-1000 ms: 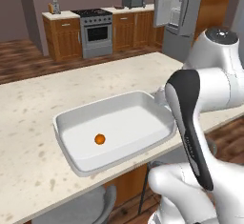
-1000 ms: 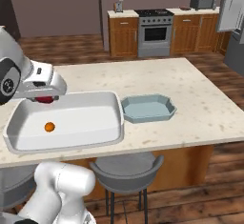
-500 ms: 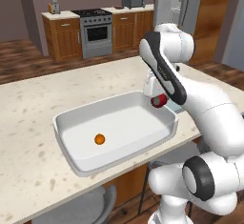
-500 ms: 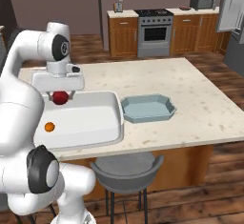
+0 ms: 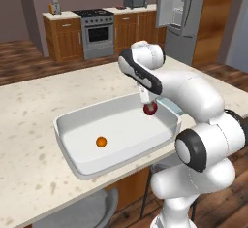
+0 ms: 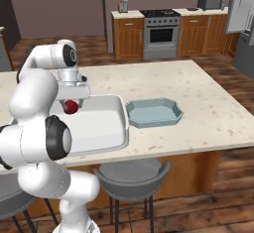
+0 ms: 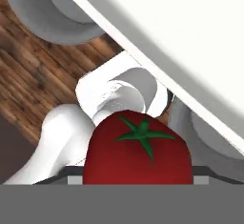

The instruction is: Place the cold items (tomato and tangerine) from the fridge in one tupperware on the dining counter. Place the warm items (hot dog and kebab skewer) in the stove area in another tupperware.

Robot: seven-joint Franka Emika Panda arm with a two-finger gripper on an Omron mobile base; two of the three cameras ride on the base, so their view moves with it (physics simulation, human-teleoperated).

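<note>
Now bent over the dining counter (image 5: 34, 105), with the white arm rising from the near right, arching up and folding back down so the wrist points at the large white tray (image 5: 65, 139). Gripper (image 5: 150, 106) hanging low above the tray's right half, close to its right rim, fingers pinching the tomato (image 5: 150, 108) between them. Held clear of the tray floor, as far as can be told from the left base view. In the hand view, tomato (image 7: 138, 149) sitting right against the camera at the bottom centre, green stem star facing the lens; round, so no real long axis. From the right base view, same red ball (image 6: 71, 107) tucked just under the gripper (image 6: 72, 103), over the tray (image 6: 116, 128). Tangerine (image 5: 100, 141) lying on the tray floor, left of and nearer than the tomato, well apart from the fingers. Small teal container (image 6: 153, 113) just right of the tray on the counter (image 6: 208, 108). Fridge (image 5: 181, 8) far right with its door open; stove (image 5: 97, 28) at the far wall.
</note>
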